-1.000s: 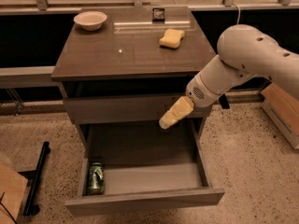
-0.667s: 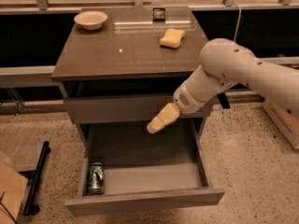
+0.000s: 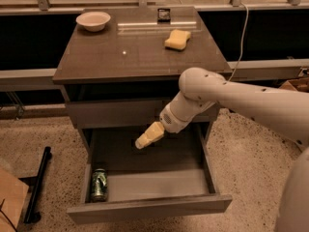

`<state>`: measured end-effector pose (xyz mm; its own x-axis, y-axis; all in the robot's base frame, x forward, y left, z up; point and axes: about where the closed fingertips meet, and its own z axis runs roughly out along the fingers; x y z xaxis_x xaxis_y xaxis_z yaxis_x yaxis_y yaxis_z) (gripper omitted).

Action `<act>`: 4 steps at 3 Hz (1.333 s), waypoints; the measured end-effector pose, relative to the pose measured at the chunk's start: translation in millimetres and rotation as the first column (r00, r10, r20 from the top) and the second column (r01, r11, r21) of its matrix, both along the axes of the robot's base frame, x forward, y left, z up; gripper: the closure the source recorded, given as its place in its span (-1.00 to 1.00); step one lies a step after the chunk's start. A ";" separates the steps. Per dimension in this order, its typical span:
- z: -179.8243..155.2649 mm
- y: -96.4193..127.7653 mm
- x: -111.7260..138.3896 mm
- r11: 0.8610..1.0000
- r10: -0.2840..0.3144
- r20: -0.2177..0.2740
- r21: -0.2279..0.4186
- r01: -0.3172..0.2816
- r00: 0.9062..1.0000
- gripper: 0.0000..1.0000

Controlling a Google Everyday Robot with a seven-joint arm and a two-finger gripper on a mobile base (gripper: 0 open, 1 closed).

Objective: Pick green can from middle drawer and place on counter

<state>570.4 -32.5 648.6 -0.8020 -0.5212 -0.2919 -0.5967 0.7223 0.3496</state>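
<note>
Your claw (image 3: 149, 137) has swung left and lower since the earlier frame, and now hangs over the open drawer (image 3: 145, 207), toward its back. I cannot tell whether it is apart or together. The can (image 3: 99, 184) sits below and left of the claw, in the drawer's front-left corner against the side wall (image 3: 87, 178). It seems to lie on its side, long axis front-to-back, though it may be upright. Bring the claw down-left, clear of that wall, and close across the can's width, not its length.
</note>
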 end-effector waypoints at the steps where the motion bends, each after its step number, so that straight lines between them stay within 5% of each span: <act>1: -2.6 2.5 0.3 1.000 -0.009 -0.009 0.002 0.009 1.000 -1.00; 2: -9.5 4.9 0.3 1.000 -0.021 -0.025 -0.011 0.020 0.999 -1.00; 4: -67.0 55.8 0.0 0.994 -0.099 -0.060 -0.048 0.096 0.993 -1.00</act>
<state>570.3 23.3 581.6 -0.8655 -0.4511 -0.2177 -0.5007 0.7917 0.3501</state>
